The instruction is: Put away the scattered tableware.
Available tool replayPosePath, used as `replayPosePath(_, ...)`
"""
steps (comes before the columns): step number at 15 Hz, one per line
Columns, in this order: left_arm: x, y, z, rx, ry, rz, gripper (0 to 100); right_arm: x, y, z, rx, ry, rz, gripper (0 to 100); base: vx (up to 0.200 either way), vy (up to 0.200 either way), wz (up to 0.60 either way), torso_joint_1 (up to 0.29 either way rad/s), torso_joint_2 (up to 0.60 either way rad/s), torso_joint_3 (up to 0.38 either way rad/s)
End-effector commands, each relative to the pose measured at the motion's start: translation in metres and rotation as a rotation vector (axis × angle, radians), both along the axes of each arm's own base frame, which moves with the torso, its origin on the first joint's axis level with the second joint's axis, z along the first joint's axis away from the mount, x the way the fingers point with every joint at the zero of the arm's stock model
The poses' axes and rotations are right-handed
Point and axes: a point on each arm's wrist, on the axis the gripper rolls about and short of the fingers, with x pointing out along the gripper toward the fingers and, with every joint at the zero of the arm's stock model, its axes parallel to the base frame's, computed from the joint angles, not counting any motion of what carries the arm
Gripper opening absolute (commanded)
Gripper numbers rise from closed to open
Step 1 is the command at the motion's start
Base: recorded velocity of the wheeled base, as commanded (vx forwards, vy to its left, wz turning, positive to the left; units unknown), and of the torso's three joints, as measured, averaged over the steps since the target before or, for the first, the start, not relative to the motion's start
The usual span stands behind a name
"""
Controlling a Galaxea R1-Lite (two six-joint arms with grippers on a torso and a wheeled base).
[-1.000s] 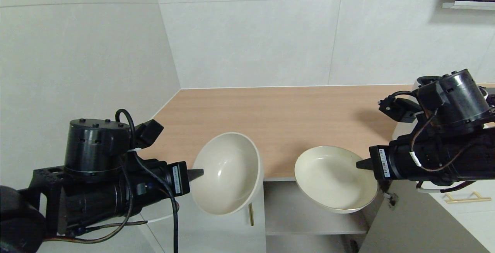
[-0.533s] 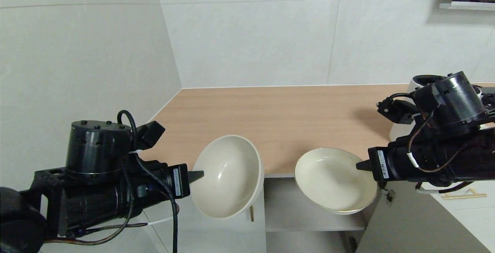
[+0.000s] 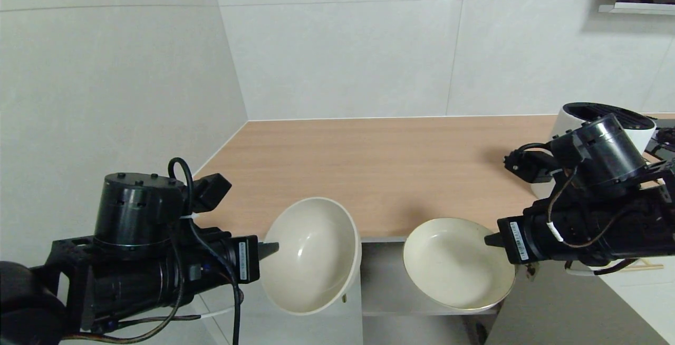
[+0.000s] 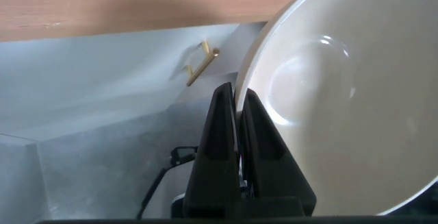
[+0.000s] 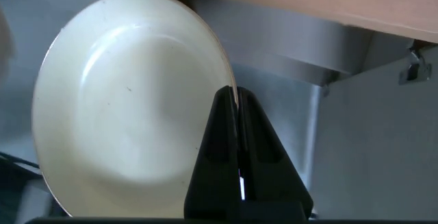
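Wood counter [image 3: 379, 165], tiled wall [image 3: 343, 44], white appliance w/ black top [image 3: 596, 110] at right, gold cabinet handle [image 4: 200, 63]

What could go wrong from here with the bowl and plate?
Each gripper pinches only a thin rim: the left gripper on the tilted bowl, the right gripper on the plate; either might slip and drop. Both hang close to the counter edge, so a careless move may knock them against it.

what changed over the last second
Both arms sank a little: the left gripper lowered the bowl and the right gripper lowered the plate at the counter's front edge. Both stayed clamped on the rims; the white container did not move.
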Motion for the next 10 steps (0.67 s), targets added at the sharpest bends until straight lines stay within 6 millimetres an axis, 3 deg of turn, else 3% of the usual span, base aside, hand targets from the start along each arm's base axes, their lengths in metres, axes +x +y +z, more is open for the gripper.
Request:
replayPosePath(1, 0.000, -0.001, -0.004, 0.006, 0.013, -0.004, 0, 0.001, 0.001, -0.005, -0.010, 0.017, 0.003, 0, 0.000, 0.000, 0.00, 0.000, 0.00, 0.000)
replayPosePath(4, -0.001, -0.004, -0.007, 0.026, 0.025, -0.026, 0, 0.001, 0.002, -0.008, -0.016, 0.027, 0.009, 0, 0.000, 0.000, 0.00, -0.111, 0.26, 0.146)
replayPosePath(10, 0.000, -0.006, -0.011, 0.041, 0.035, -0.035, 0, 0.004, 0.004, -0.015, -0.034, 0.049, 0.013, 0, 0.000, 0.000, 0.00, -0.199, 0.47, 0.268)
